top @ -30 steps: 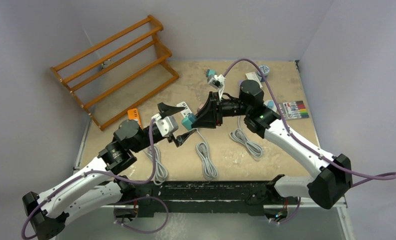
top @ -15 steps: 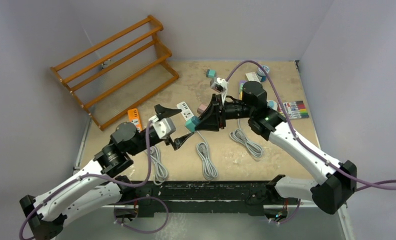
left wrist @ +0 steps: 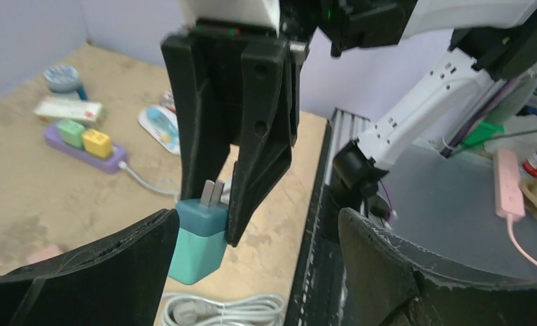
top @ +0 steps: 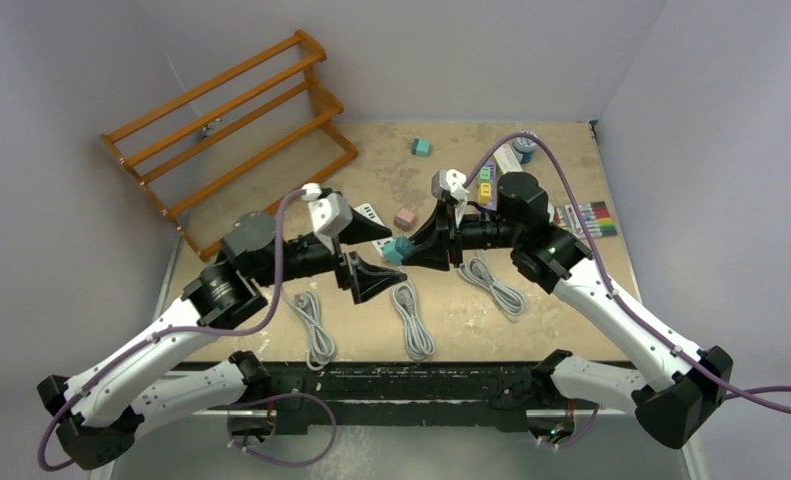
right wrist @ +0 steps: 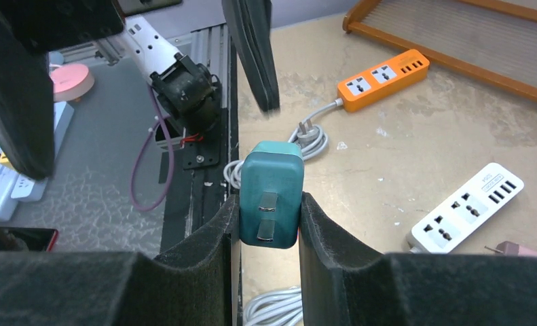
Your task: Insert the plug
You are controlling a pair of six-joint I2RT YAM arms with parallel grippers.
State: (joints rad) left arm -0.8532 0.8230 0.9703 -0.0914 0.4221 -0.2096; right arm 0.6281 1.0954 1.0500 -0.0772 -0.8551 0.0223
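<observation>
Right gripper [top: 413,250] clamped the plug [right wrist: 271,193] above mid-table, prongs bared toward its own wrist. Left gripper [top: 369,255] hovered at the plug's nine o'clock, fingers wide apart, likely ready to take the body and aim the prongs at a strip [right wrist: 466,204].

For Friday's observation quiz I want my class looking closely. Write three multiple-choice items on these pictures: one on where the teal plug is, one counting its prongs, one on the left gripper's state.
1. What holds the teal plug?
A. the left gripper
B. the right gripper
C. neither gripper

2. How many metal prongs show on the plug?
A. two
B. three
C. one

3. The left gripper is:
A. shut on the plug
B. shut on nothing
C. open

Answers:
1 B: the right wrist view shows the plug pinched between that gripper's fingers.
2 A: two flat prongs face the right wrist camera.
3 C: its fingers stand wide apart with nothing between them.
</observation>
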